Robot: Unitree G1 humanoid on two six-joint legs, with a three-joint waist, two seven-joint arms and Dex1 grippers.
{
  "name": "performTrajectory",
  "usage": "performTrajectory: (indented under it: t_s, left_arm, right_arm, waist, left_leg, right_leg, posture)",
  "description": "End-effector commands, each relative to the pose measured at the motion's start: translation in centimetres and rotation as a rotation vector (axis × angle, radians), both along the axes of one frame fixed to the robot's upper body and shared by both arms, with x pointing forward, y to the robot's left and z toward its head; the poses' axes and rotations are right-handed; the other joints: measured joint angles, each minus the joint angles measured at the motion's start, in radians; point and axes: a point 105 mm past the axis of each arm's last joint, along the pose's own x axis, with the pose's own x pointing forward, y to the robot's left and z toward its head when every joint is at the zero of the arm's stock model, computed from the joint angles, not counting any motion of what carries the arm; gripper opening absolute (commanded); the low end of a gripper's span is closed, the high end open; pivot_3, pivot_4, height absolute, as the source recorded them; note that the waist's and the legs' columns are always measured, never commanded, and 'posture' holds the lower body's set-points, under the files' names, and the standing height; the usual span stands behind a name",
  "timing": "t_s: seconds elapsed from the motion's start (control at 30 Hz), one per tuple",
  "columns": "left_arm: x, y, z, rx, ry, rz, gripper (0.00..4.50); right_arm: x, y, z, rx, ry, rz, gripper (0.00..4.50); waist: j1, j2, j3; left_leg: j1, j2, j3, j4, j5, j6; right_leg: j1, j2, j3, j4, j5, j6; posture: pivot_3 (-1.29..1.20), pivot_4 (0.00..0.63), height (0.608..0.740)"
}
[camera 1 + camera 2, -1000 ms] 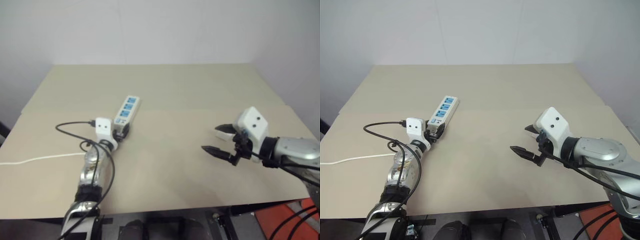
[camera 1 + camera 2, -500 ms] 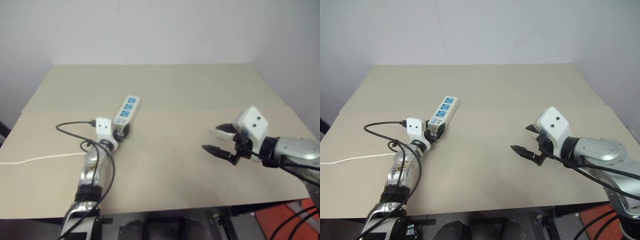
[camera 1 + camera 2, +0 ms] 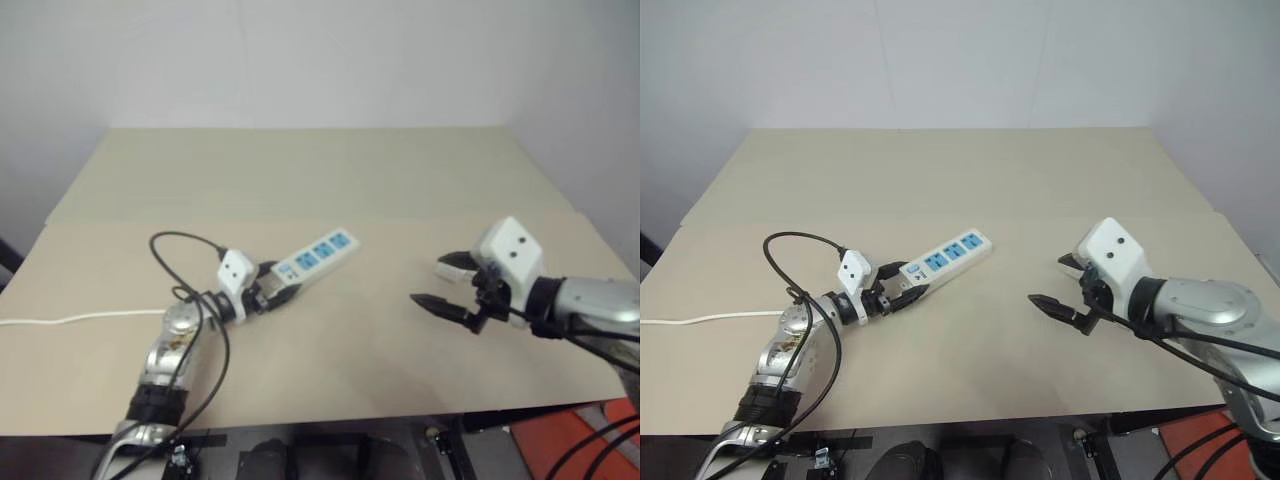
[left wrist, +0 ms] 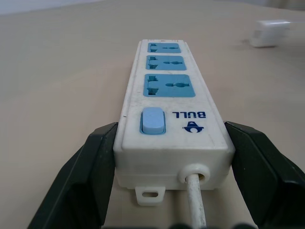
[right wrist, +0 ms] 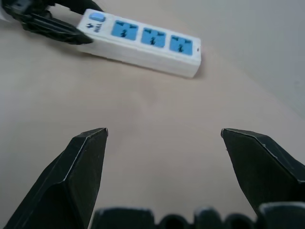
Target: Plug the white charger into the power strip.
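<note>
Clamping the power strip [image 3: 312, 257] at its switch end with our left gripper [image 4: 167, 157], strip flat on the table [image 3: 330, 170]. Our right gripper [image 5: 164, 143] hovers spread wide, empty. White charger [image 4: 270, 32] lies beyond the strip's far end.

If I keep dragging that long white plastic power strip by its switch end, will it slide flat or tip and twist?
The long white plastic power strip lies flat and looks rigid, so it will probably slide as one stiff bar. The left gripper clamps only its switch end, so the far end may swing. Its thin white cord looks limp and should barely resist.
</note>
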Motion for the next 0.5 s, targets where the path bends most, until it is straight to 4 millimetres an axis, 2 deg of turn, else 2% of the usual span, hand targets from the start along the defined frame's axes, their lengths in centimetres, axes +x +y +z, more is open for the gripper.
performTrajectory:
  t_s: [0.03,0.23,0.37,0.5]
  left_arm:
    - [-1.7,-2.0,0.4,-0.017,-0.026,-0.163,3.21]
    - [-2.7,-3.7,-0.5,-0.056,-0.047,-0.269,3.21]
    - [-3.2,-4.5,-1.0,-0.064,-0.081,-0.327,3.21]
    - [-3.0,-4.7,-1.6,-0.04,-0.088,-0.336,3.21]
  right_arm:
    - [-0.4,-1.3,1.2,-0.044,0.009,-0.026,4.5]
    - [-0.8,-3.1,1.5,-0.193,0.131,-0.054,4.5]
    - [-0.3,-3.5,2.6,-0.208,0.12,-0.044,4.5]
    - [0.8,-4.5,2.6,-0.234,0.191,-0.068,4.5]
  waist:
    - [0.001,0.0,0.0]
    - [0.002,0.0,0.0]
    - [0.001,0.0,0.0]
    - [-0.001,0.001,0.0]
  left_leg:
    - [0.0,0.0,0.0,0.0,0.0,0.0]
    - [0.0,0.0,0.0,0.001,-0.001,0.003]
    - [0.0,0.0,0.0,0.001,-0.003,0.004]
    - [0.0,-0.001,0.0,0.001,-0.003,0.005]
  right_leg:
    - [0.0,0.0,0.0,0.0,0.0,0.0]
    - [0.0,-0.001,0.0,0.0,0.0,0.0]
    - [0.0,-0.002,0.001,0.0,0.0,0.0]
    - [-0.001,-0.003,0.001,0.0,0.0,0.0]
  posture:
    - [0.0,0.15,0.74]
    - [0.0,0.15,0.74]
    - [0.0,0.15,0.74]
    - [0.0,0.15,0.74]
